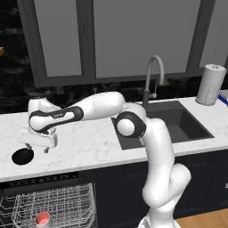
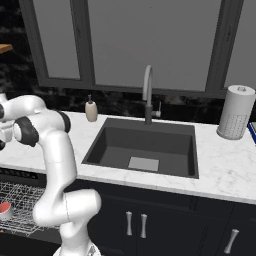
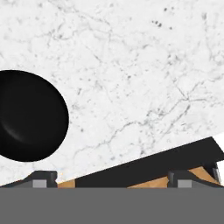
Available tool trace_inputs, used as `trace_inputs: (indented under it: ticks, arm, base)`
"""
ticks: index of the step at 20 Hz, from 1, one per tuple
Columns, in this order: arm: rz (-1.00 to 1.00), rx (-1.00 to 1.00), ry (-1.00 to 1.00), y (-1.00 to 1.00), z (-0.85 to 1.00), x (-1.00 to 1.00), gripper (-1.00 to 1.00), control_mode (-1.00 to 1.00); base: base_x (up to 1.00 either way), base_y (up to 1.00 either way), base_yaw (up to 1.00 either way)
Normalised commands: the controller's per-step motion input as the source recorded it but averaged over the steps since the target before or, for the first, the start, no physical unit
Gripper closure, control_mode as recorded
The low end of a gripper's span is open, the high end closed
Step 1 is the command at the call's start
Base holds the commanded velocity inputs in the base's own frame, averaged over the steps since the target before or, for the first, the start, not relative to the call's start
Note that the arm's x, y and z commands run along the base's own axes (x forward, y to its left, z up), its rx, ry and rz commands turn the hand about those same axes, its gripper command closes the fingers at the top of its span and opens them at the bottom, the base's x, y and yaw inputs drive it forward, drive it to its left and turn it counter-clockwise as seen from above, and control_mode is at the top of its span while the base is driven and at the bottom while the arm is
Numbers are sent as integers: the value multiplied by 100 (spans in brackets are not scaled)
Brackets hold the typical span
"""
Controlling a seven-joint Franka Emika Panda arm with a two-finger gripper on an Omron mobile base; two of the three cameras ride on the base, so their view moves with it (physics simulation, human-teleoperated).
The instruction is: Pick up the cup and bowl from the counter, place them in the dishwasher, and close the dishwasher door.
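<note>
Flat, even rendered light fills all three views, with no single clear source. The white table (image 1: 84, 147) reads bright but keeps its grey veins, without glare. Shadows are soft: a faint one lies under the hand (image 1: 38, 147), and the sink (image 2: 145, 145) basin stays dim. The black bowl (image 3: 28, 116) shows only a weak sheen. Edges look slightly soft and low in resolution, with no visible bending at the borders.

At the left of the frame the gripper (image 1: 39, 148) hangs beside the bowl (image 1: 22, 156) on the worktop (image 1: 84, 147); lower left, the cup (image 1: 42, 219) (red inside) sits in the dishwasher (image 1: 49, 205) rack.
</note>
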Motion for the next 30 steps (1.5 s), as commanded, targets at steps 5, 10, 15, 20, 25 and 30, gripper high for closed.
trace_inputs:
  ticks: [5, 10, 15, 20, 25, 30]
  arm:
    - [1, -7, 0, 24, -44, 0, -100, -100]
    - [0, -5, 0, 5, -20, 19, -100, -100]
    - [0, -2, 0, 10, 0, 25, -100, -100]
    - [0, 0, 0, 24, -1, 12, -100, -100]
    - [0, 0, 0, 22, -11, 0, -100, -100]
    - [0, -1, 0, 17, -23, 0, -100, -100]
  base:
    - [0, 0, 0]
    - [0, 0, 0]
    - [0, 0, 0]
    - [0, 0, 0]
    - [0, 0, 0]
    - [0, 0, 0]
